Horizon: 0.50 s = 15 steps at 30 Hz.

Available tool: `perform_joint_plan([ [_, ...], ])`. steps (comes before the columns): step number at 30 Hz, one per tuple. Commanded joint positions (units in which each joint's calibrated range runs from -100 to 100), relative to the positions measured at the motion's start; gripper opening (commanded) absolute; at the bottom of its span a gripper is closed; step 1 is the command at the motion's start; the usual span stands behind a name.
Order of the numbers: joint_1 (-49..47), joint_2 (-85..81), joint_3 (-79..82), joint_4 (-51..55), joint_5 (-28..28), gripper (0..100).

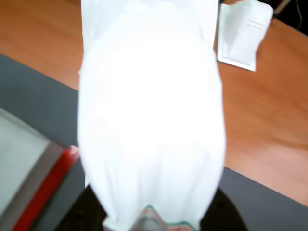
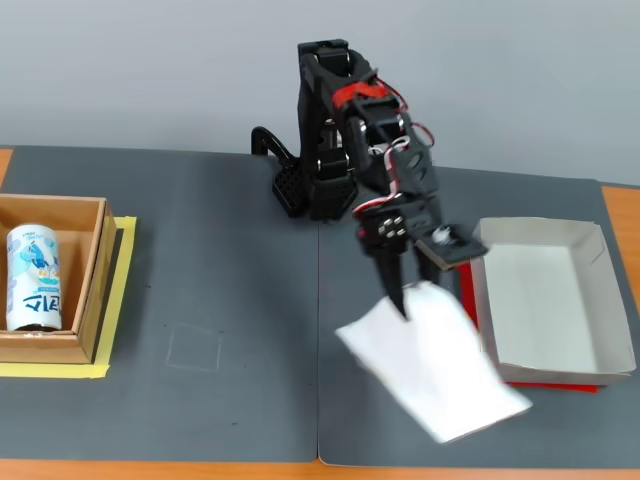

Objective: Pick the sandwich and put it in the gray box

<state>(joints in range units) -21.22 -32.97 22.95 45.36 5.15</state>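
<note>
The sandwich [image 2: 440,375], a long flat white packet, hangs slantwise over the dark mat, blurred, with its upper end pinched in my gripper [image 2: 400,298], which is shut on it. Its lower end reaches toward the mat's front edge. In the wrist view the sandwich [image 1: 151,120] fills the middle of the picture, and black fingers [image 1: 77,216] show only at the bottom edge beside it. The gray box [image 2: 612,300], a shallow pale tray with low walls, stands just right of the packet and holds nothing. In the wrist view the gray box [image 1: 19,159] sits at the lower left.
A brown wooden box [image 2: 92,275] holding a white-and-blue can [image 2: 34,277] stands on yellow tape at the far left. A red strip [image 1: 45,190] lies under the tray's edge. Another white packet [image 1: 243,33] lies on the wooden tabletop. The arm's base [image 2: 315,190] stands at the back.
</note>
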Motion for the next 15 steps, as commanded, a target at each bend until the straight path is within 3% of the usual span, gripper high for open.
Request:
perform_joint_plan([
  [1,-5.5,-4.2,-1.3,-0.7,-3.9,2],
  [7,-14.7,-4.8,-1.3,-5.0,-8.7,2],
  [15,-24.4,-0.4,-1.4,-11.0,-9.0,2],
])
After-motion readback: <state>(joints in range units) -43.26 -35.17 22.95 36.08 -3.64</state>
